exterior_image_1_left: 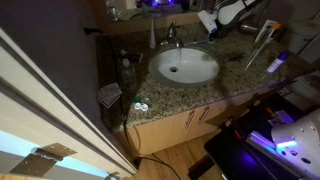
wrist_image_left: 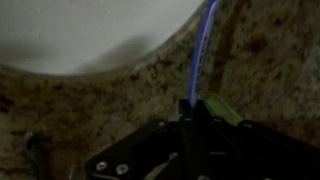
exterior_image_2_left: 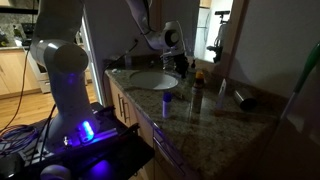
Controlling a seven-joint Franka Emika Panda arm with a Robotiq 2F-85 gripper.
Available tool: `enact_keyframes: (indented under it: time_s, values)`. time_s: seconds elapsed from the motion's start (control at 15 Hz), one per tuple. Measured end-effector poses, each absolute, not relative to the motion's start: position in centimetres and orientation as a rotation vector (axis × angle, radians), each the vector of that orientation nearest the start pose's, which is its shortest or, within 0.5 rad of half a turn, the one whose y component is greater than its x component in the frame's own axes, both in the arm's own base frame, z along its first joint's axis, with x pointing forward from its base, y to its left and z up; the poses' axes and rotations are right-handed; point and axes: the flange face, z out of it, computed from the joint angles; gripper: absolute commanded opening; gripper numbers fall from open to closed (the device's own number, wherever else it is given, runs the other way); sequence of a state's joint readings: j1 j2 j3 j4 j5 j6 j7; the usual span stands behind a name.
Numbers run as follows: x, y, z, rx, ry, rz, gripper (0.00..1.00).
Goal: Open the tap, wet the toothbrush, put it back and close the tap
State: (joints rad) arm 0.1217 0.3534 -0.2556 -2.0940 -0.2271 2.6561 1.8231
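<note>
Wrist view: the gripper (wrist_image_left: 196, 112) is clenching a blue toothbrush (wrist_image_left: 200, 50) over the granite counter (wrist_image_left: 110, 105), beside the white basin (wrist_image_left: 90, 30). Only an exterior view is showing the tap (exterior_image_1_left: 172, 37), behind that basin.

— What kind of room is this?
— A home bathroom. A white oval basin (exterior_image_1_left: 185, 66) is sunk into a speckled granite table (exterior_image_1_left: 235, 78), just beside the claw (exterior_image_1_left: 213, 30), and a chrome tap (exterior_image_1_left: 172, 38) stands at its rim.
— Anything else domestic?
— Wooden cupboard doors (exterior_image_1_left: 185, 122) sit below the claw, under the table. A pump bottle (exterior_image_1_left: 126, 70) stands beyond the basin, on the side away from the claw.
</note>
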Motion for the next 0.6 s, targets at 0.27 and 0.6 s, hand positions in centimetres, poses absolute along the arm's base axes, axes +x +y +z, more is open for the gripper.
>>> enact_keyframes:
  time_s: [0.27, 0.6]
  values:
    - [57.5, -16.5, 30.8, -1.884, 2.448, -0.515, 0.09]
    - [57.4, -16.2, 30.8, -1.891, 2.442, -0.505, 0.02]
